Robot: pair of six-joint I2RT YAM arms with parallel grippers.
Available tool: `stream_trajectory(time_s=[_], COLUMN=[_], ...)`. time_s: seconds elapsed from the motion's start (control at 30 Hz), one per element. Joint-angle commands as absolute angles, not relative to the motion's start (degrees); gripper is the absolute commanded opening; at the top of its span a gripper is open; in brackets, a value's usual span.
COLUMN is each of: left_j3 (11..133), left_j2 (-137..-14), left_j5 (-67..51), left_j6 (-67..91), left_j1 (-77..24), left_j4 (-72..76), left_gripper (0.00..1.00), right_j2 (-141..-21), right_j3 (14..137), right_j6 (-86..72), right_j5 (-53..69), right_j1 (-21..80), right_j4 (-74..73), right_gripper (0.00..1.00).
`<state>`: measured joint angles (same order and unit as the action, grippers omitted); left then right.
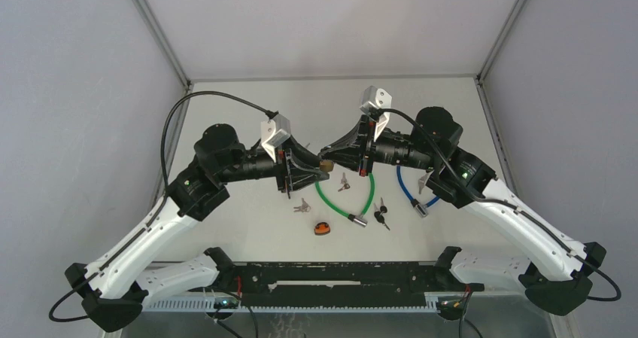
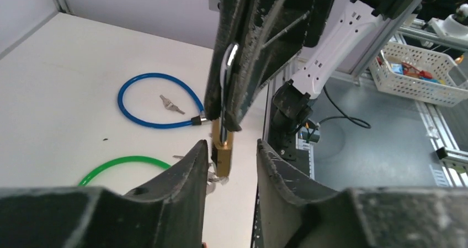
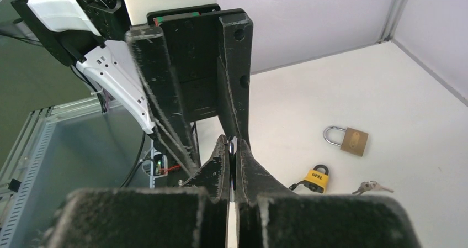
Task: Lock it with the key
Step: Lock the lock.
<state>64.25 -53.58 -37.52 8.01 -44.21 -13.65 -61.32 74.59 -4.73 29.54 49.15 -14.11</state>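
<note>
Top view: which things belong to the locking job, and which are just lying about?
In the job: brass padlock, gripped by the right gripper; left gripper, jaws open around it.
Lying about: green cable lock, blue cable lock, orange padlock, loose keys.

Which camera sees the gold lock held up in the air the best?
The left wrist view: the padlock hangs close up from the right claw, brass body plain. The top view shows only a tiny gold speck; the right wrist view, just a silver sliver in that claw.
</note>
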Motion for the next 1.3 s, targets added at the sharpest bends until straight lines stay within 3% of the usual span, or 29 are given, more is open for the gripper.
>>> stream_trajectory(time_s=[0.0,0.2,0.3,0.43,0.47,0.53,0.6,0.67,0.9,1.27], left_j3=[65.87,64.68,64.20,63.85,63.67,63.13,62.55,61.84,56.93,57.29], left_j2=[-53.93,-53.79,-53.68,-52.99,-52.70,-52.11,-51.64,-52.03,-53.36,-54.14], left_j5=[-35.36,-36.01,-37.16,-37.57,-36.70,-34.49,-32.01,-30.54,-30.51,-32.45], left_j6=[10.28,11.55,11.60,12.17,13.07,15.32,18.04,21.26,35.49,36.35], left_j1=[-44.65,-44.74,-44.76,-44.74,-44.76,-44.78,-44.69,-44.65,-44.30,-44.39], left_j4=[-9.21,-8.16,-8.13,-7.40,-6.41,-4.07,-0.88,4.48,27.40,30.60], left_gripper=[0.34,0.17,0.02,0.00,0.00,0.00,0.00,0.00,0.00,0.00], right_j2=[-59.94,-59.84,-59.56,-59.30,-59.32,-58.97,-57.98,-56.15,-50.07,-55.40], right_j3=[77.53,77.52,77.54,77.56,77.52,77.48,77.29,76.63,68.14,67.97], right_j6=[-4.45,-4.26,-4.31,-4.66,-4.74,-4.19,-4.06,-4.79,-11.86,-11.42], right_j5=[28.69,28.17,28.43,29.06,29.52,30.31,31.92,32.73,36.50,34.53], right_j1=[50.11,51.02,51.07,51.04,50.98,50.58,49.66,47.73,42.34,46.47], right_j4=[-10.90,-10.88,-10.50,-10.02,-9.94,-9.69,-8.29,-5.87,-1.13,1.12], right_gripper=[0.00,0.00,0.00,0.00,0.08,0.40,0.62,0.71,0.76,0.71])
